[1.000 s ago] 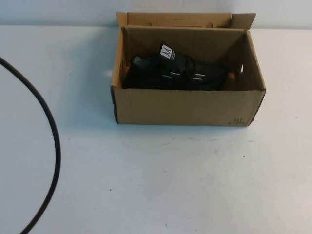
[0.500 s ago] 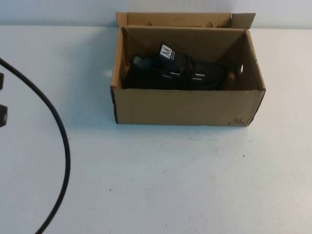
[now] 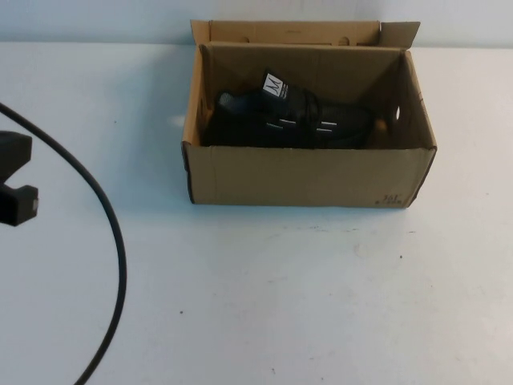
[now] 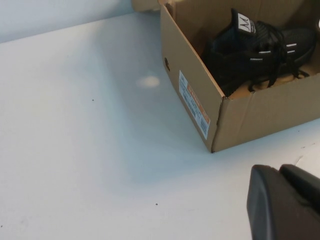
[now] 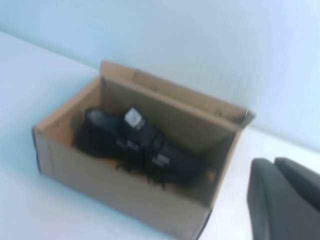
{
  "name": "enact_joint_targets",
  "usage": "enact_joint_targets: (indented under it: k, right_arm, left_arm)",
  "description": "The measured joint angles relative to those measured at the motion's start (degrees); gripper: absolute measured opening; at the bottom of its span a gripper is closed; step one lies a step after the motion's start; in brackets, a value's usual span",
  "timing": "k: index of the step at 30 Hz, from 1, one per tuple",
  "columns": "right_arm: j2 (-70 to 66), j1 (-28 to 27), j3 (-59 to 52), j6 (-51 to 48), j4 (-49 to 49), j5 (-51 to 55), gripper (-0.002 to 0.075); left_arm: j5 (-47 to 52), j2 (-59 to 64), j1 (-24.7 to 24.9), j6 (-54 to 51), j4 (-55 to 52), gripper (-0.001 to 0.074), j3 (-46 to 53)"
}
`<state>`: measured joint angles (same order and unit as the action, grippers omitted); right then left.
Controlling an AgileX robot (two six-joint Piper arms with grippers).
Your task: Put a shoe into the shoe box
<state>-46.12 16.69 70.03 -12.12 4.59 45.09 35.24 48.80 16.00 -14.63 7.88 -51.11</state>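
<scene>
One black mesh sneaker [image 3: 280, 118] lay inside one brown cardboard shoe box [image 3: 309, 176], its flaps open, on the white table [image 3: 280, 305]. The shoe's long axis ran along the box's length, left to right in the high view, with its white tongue label [image 3: 274, 84] raised toward the left half. One black cable [image 3: 112, 233] curved across the table's left side. The left gripper [image 3: 12, 180] sat at the left edge, well apart from the box, fingers together. The right gripper [image 5: 287, 200], seen only from its wrist camera, was likewise closed and empty.
</scene>
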Motion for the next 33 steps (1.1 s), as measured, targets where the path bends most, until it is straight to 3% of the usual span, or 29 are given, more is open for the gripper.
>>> enact_joint_targets:
  k: [5, 9, 33]
  right_arm:
    - [11.3, 0.0, -24.6, -0.1, 5.0, -11.7, -0.0017]
    - [16.5, 0.0, -34.3, -0.1, 8.1, -17.2, -0.0017]
    - [19.6, 0.0, -38.8, -0.1, 8.8, -11.0, -0.0016]
  left_arm:
    - [0.1, 0.0, 0.0, -0.1, 0.1, -0.0001, 0.0]
    - [0.2, 0.0, 0.0, -0.1, 0.1, -0.0001, 0.0]
    - [2.6, -0.4, 0.0, -0.2, 0.1, -0.0001, 1.3]
